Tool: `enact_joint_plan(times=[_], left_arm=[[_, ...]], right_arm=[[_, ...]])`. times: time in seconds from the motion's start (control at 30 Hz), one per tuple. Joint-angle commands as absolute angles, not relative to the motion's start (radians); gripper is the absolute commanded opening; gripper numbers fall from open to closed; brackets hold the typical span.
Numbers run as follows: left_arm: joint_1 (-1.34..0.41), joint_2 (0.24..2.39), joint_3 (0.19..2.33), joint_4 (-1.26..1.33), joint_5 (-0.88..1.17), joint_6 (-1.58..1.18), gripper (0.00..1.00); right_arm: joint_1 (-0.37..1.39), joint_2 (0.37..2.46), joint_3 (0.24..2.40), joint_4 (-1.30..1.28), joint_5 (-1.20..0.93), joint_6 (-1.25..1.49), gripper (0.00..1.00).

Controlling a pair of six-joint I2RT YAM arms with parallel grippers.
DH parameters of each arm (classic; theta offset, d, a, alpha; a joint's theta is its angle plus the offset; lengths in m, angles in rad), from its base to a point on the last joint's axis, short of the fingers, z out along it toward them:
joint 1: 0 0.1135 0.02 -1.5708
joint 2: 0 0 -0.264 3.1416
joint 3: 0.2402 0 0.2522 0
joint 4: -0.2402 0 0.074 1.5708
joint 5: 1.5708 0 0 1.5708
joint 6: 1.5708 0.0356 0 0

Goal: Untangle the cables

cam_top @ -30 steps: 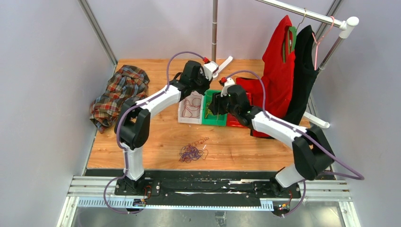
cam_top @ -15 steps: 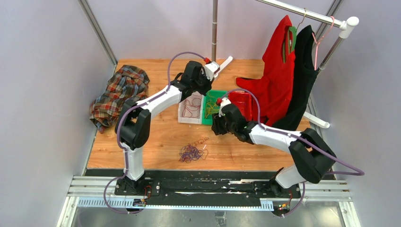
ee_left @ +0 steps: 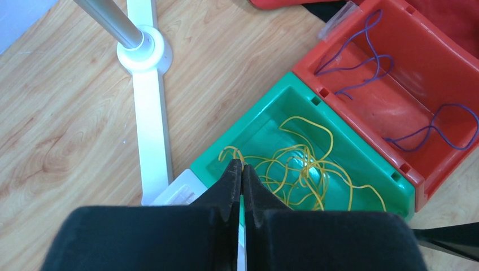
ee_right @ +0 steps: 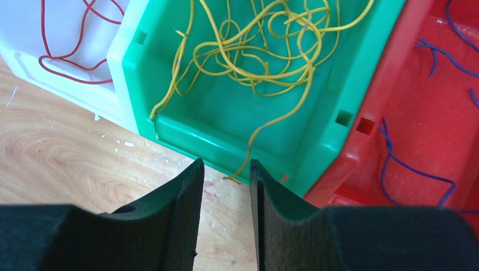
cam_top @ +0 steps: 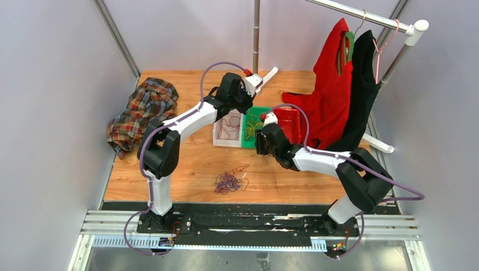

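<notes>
Three bins stand side by side: a white bin (cam_top: 219, 139) with dark red cables (cam_top: 229, 127), a green bin (ee_right: 186, 144) with tangled yellow cables (ee_right: 254, 56), and a red bin (ee_right: 395, 84) with purple cables (ee_right: 412, 169). A bunch of mostly purple cables (cam_top: 229, 182) lies on the table nearer the arms. My left gripper (ee_left: 242, 164) is shut above the seam between the white bin and the green bin (ee_left: 265, 113), with a yellow strand (ee_left: 302, 169) showing at its tips. My right gripper (ee_right: 224, 166) is open and empty in front of the green bin, where a yellow cable end hangs over the wall.
A plaid shirt (cam_top: 144, 113) lies at the table's left. A red garment (cam_top: 330, 96) and a black one (cam_top: 361, 90) hang from a rack at the right. The rack's pole (cam_top: 257, 34) and white foot (ee_left: 149, 107) stand behind the bins.
My right gripper has drawn back from over the green bin to the table just in front of it. The left arm has not moved.
</notes>
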State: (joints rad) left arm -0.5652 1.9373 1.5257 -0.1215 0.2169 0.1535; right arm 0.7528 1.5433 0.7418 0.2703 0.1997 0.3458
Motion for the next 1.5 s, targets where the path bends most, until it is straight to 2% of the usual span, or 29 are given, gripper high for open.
enact_joint_plan(times=[0.0, 0.1, 0.27, 0.3, 0.67, 1.1, 1.37, 1.4, 1.47], left_arm=[[-0.571, 1.944, 1.528, -0.1, 0.233, 0.166, 0.0], [-0.571, 1.945, 1.528, -0.101, 0.236, 0.164, 0.0], [-0.572, 1.946, 1.527, -0.1, 0.236, 0.164, 0.0], [-0.572, 1.947, 1.526, -0.1, 0.235, 0.163, 0.0], [-0.572, 1.942, 1.525, -0.104, 0.238, 0.163, 0.0], [-0.572, 1.944, 1.534, -0.111, 0.256, 0.157, 0.0], [-0.573, 1.944, 1.529, -0.121, 0.29, 0.141, 0.0], [-0.574, 1.943, 1.528, -0.122, 0.292, 0.141, 0.01], [-0.579, 1.941, 1.521, -0.123, 0.293, 0.148, 0.0]], right_arm=[[0.768, 1.595, 0.787, 0.309, 0.235, 0.364, 0.35], [0.769, 1.618, 0.8, 0.31, 0.226, 0.37, 0.28], [0.769, 1.618, 0.803, 0.308, 0.23, 0.372, 0.02], [0.769, 1.614, 0.805, 0.307, 0.231, 0.372, 0.01], [0.739, 1.532, 0.884, 0.303, 0.185, 0.323, 0.01], [0.667, 1.748, 1.019, 0.329, 0.142, 0.282, 0.01], [0.669, 1.805, 0.99, 0.308, 0.146, 0.28, 0.01], [0.668, 1.788, 0.979, 0.306, 0.145, 0.283, 0.01], [0.67, 1.739, 0.964, 0.3, 0.14, 0.285, 0.1]])
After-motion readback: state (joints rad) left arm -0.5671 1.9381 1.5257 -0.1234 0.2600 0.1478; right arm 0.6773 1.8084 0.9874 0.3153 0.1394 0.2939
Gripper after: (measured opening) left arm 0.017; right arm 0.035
